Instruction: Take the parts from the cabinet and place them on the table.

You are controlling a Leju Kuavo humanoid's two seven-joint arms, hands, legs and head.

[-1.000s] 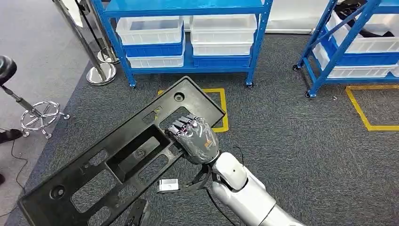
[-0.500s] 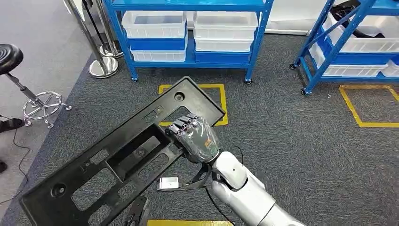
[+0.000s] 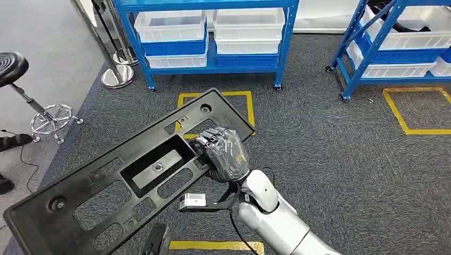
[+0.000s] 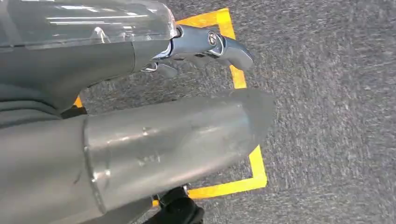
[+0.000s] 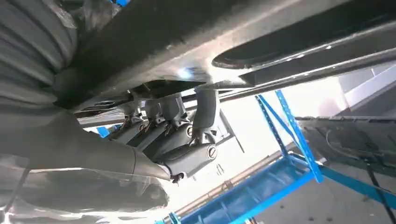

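My right robot hand point(image 3: 226, 155) grasps the black plastic panel point(image 3: 127, 175), which stretches toward eight o'clock above the carpet. My left robot hand point(image 4: 140, 116) hangs released. I judge this the carrying step; next, find the tabletop.

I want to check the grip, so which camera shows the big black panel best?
The head view: the whole black panel shows, with the right hand gripping its edge. The right wrist view shows just its underside close up with fingers hooked on it. The left wrist view shows carpet instead.
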